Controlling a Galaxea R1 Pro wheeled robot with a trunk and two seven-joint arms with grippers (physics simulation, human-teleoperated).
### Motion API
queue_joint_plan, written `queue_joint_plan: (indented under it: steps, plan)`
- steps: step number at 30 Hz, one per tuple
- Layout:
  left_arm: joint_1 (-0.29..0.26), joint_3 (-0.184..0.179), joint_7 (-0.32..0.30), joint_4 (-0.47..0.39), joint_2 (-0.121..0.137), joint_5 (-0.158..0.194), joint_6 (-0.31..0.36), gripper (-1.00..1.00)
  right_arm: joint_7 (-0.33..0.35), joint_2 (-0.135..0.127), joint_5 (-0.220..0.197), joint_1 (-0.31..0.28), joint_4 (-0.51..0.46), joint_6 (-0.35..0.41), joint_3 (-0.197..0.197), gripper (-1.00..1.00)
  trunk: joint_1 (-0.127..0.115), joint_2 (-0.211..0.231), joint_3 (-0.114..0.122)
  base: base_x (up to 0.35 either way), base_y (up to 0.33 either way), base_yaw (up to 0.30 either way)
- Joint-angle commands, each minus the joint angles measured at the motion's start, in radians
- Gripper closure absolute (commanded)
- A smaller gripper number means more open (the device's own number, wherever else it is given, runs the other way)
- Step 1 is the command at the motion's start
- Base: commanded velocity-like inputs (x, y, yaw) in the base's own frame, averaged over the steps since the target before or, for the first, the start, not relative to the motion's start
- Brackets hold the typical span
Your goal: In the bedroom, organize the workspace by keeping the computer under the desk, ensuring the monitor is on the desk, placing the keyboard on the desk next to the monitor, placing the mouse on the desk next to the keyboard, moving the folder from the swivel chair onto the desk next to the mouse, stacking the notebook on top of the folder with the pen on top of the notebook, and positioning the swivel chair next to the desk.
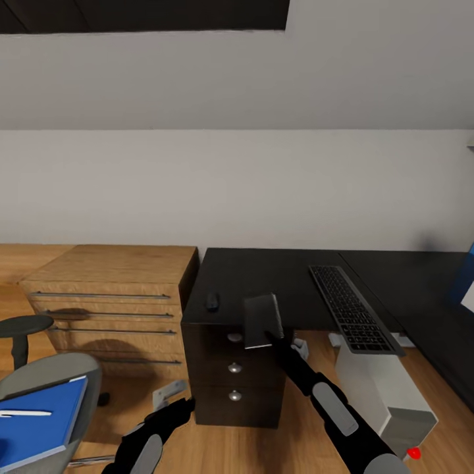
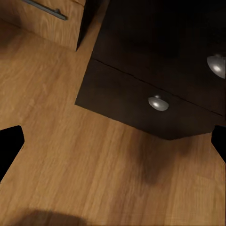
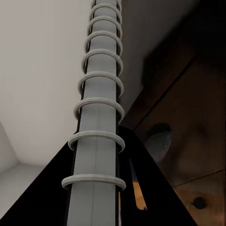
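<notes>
Right gripper (image 1: 268, 337): jaws clamped on spiral-bound notebook (image 1: 263, 320), held above black tabletop (image 1: 263, 276) beside mouse (image 1: 212, 301). Left gripper (image 1: 179, 403): jaws wide, low over floor (image 2: 70, 155). Keyboard (image 1: 352, 308) lay on tabletop.

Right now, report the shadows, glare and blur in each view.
Head view: soft, evenly lit; the notebook shows a pale sheen, and a chair shadow falls on the wood drawer unit. Left wrist view: a blurry shadow on the floor, highlights on the silver knobs. Right wrist view: the notebook's spiral binding looms close.
</notes>
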Motion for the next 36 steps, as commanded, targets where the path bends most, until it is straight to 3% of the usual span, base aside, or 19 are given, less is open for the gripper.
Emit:
queue_joint_plan:
  steps: [1, 12, 36]
  plan:
    - [-0.001, 0.004, 0.009, -0.003, 0.0, 0.011, 0.002, -1.0, 0.001, -0.002, -0.011, -0.001, 0.0, 0.004, 0.003, 1.0, 0.0, -0.001, -0.001, 0.0, 0.0, 0.0]
    - [-0.001, 0.024, 0.012, -0.008, 0.005, 0.011, 0.0, -1.0, 0.001, -0.002, -0.012, -0.001, 0.0, 0.002, 0.002, 1.0, 0.0, -0.001, -0.001, 0.0, 0.0, 0.0]
    - [0.0, 0.021, 0.01, -0.009, 0.014, 0.007, -0.007, -1.0, 0.014, 0.003, -0.022, 0.0, 0.001, 0.003, 0.003, 1.0, 0.0, -0.001, -0.001, 0.05, 0.0, 0.0]
